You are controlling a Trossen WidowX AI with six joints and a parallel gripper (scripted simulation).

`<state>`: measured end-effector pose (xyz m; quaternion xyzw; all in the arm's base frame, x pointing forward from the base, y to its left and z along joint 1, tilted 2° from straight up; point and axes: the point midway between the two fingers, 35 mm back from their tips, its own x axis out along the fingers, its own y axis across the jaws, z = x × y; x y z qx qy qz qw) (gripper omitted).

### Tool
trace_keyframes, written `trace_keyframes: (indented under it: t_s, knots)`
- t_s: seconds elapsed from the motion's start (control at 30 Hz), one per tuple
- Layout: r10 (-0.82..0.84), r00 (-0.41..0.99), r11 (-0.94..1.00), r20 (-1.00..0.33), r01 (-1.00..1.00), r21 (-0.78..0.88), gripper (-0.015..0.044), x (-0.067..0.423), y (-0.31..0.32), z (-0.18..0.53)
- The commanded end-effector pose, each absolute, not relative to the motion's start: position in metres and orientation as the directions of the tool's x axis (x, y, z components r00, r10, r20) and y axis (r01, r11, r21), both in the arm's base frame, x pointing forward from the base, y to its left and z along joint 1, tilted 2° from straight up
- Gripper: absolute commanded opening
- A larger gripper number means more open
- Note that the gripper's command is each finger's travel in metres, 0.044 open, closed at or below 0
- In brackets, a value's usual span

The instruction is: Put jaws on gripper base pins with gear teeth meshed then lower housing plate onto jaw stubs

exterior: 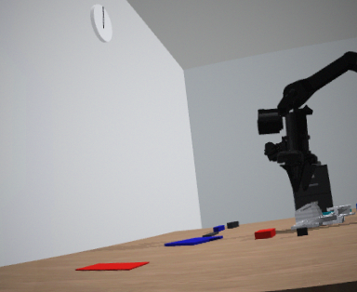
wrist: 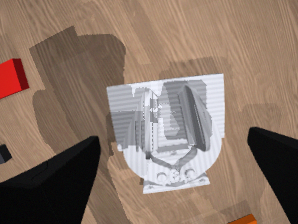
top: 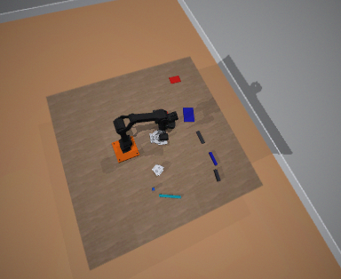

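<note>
The white gripper base (wrist: 117, 102) lies under my hand in the wrist view. Two grey-white jaws stand on it side by side, the left jaw (wrist: 145, 122) and the right jaw (wrist: 197, 120), with a gap between them. Their narrow ends converge near two small round features at the base's lower end; whether the teeth mesh cannot be made out. My gripper (wrist: 176, 139) is wide open and empty, its black fingers on either side of the base, above it. The small white housing plate (top: 157, 170) lies apart on the wooden surface.
A red block (wrist: 11, 79) (exterior: 265, 233) and a small black block (wrist: 4, 154) (exterior: 302, 232) lie beside the base. A blue plate (top: 188, 115), a red plate (top: 175, 79), dark bars and a blue bar (top: 213, 158) lie farther out. A teal bar (top: 170, 195) lies beyond the housing plate.
</note>
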<state>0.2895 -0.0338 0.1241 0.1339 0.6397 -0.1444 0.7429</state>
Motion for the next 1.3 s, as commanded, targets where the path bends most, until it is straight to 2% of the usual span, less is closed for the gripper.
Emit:
trace_keyframes:
  t_s: [0.0, 0.6, 1.27]
  knots:
    - [-0.05, 0.138, 0.948, -0.989, 0.318, -0.003, 0.044, 0.289, -0.044, 0.125]
    - [-0.055, 0.113, 0.997, -0.992, -0.053, -0.061, 0.044, 0.281, -0.087, 0.125]
    - [-0.053, 0.088, 0.892, -0.995, -0.443, -0.087, 0.044, 0.261, -0.137, 0.124]
